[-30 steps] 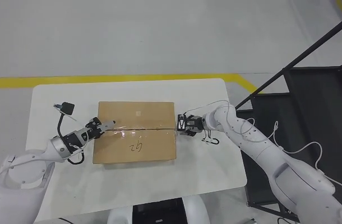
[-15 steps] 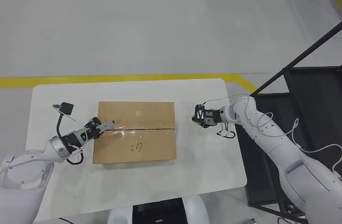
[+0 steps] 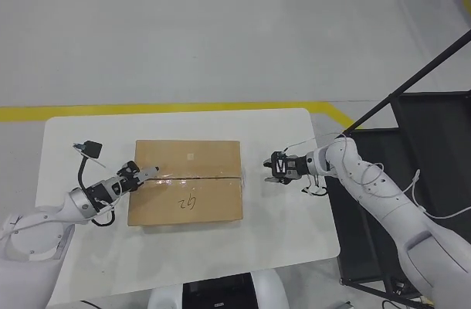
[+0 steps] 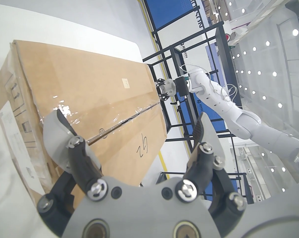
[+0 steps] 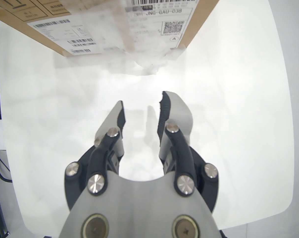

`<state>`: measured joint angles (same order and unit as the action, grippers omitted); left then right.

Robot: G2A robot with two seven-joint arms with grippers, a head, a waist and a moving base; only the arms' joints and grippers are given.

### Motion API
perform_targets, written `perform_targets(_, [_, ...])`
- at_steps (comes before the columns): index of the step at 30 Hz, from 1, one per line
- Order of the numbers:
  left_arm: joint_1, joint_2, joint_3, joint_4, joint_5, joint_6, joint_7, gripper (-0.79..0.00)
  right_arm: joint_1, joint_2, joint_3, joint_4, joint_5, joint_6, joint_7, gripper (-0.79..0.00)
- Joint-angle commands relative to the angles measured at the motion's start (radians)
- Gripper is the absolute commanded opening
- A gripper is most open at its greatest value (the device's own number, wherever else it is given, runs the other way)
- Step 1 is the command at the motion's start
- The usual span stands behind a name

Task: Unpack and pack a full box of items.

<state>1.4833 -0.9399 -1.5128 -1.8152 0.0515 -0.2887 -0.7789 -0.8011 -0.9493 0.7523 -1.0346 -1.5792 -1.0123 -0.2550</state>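
Observation:
A closed brown cardboard box (image 3: pixel 187 181) with clear tape along its centre seam lies in the middle of the white table (image 3: pixel 282 232). The tape is split along much of the seam in the left wrist view, where the box (image 4: pixel 85 95) has handwriting on its top. My left gripper (image 3: pixel 148 171) is open at the box's left top edge, by the seam; one of its fingers (image 4: pixel 56 130) lies over the box top. My right gripper (image 3: pixel 271 168) stands open above the bare table, apart from the box's right side (image 5: pixel 114 8), which carries white labels.
A small black object on a stalk (image 3: pixel 89 148) is mounted on my left arm's wrist. A black metal rack (image 3: pixel 421 154) stands just right of the table, close to my right arm. A yellow floor line (image 3: pixel 181 110) runs behind the table.
My right gripper has pulled away from the box's right side, moving right over the table. My left gripper and the box have stayed put.

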Motion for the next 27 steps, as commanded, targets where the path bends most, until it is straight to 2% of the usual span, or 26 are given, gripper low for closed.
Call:
perform_targets(1, [-0.002,0.000,-0.001,-0.020,0.004,0.000,0.003,0.000,0.003,0.001,-0.014,-0.005,0.021,0.000,-0.007,0.000])
perform_targets(6, [0.029,0.002,-0.034,-0.071,-0.054,-0.045,0.002,0.000,0.002,0.010,-0.056,-0.045,0.047,0.000,-0.041,0.000])
perform_targets(10, [0.067,0.005,-0.067,-0.098,-0.066,-0.060,-0.003,0.000,0.005,0.031,-0.106,-0.098,0.037,0.000,-0.139,0.000])
perform_targets(18, [0.063,0.005,-0.052,-0.066,-0.041,-0.038,0.001,0.000,0.080,0.067,-0.244,-0.193,-0.040,0.000,-0.331,0.000])
perform_targets(22, [0.056,0.004,-0.047,-0.051,-0.029,-0.030,0.012,0.000,0.132,0.057,-0.316,-0.219,-0.043,0.000,-0.355,0.000])
perform_targets(27, [0.070,0.005,-0.068,-0.038,-0.029,-0.024,0.026,0.000,0.201,0.023,-0.408,-0.202,0.000,0.000,-0.353,0.000])
